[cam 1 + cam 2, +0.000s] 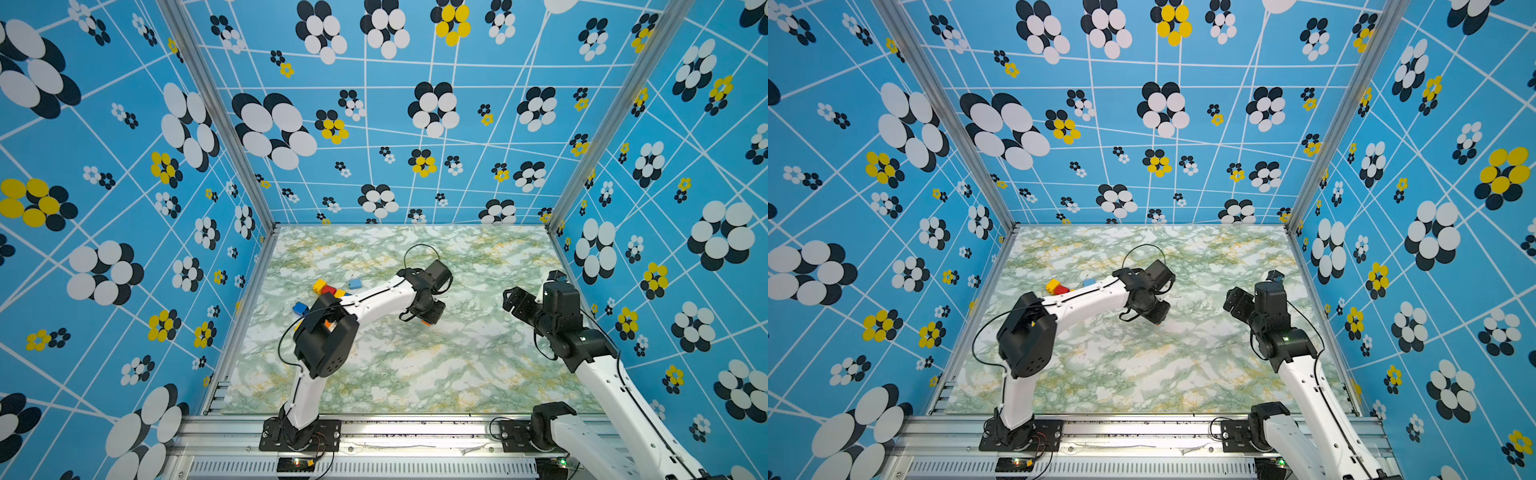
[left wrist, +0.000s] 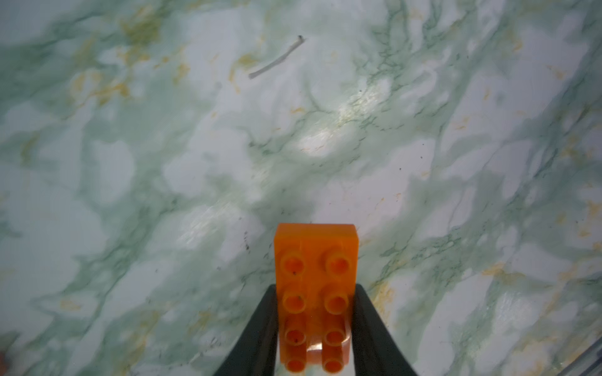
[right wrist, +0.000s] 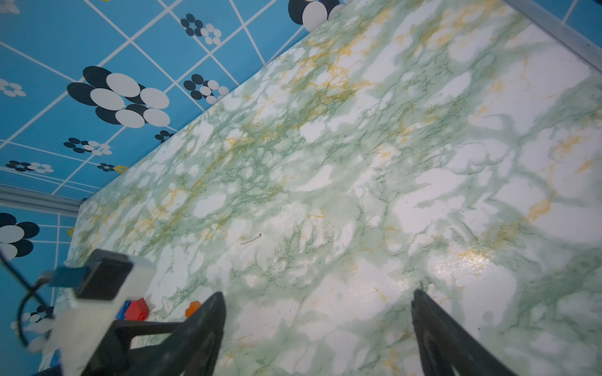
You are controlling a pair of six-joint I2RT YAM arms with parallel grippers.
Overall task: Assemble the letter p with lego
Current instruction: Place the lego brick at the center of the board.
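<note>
An orange lego brick (image 2: 315, 276), two studs wide, sticks out between the two black fingers of my left gripper (image 2: 315, 288), which is shut on it just above the marbled table. In both top views the left gripper (image 1: 428, 318) (image 1: 1152, 313) sits mid-table, with only an orange sliver (image 1: 426, 323) showing under it. More lego lies to the left behind the left arm: yellow (image 1: 319, 285), red (image 1: 329, 289), pale blue (image 1: 355, 284) and blue (image 1: 300, 308) bricks. My right gripper (image 3: 319, 294) (image 1: 509, 301) hovers at the right side, open and empty.
A thin white scrap (image 2: 277, 60) (image 3: 250, 240) lies on the table beyond the held brick. Patterned blue walls with aluminium posts (image 1: 249, 166) close in the left, back and right. A metal rail (image 1: 415, 432) runs along the front edge.
</note>
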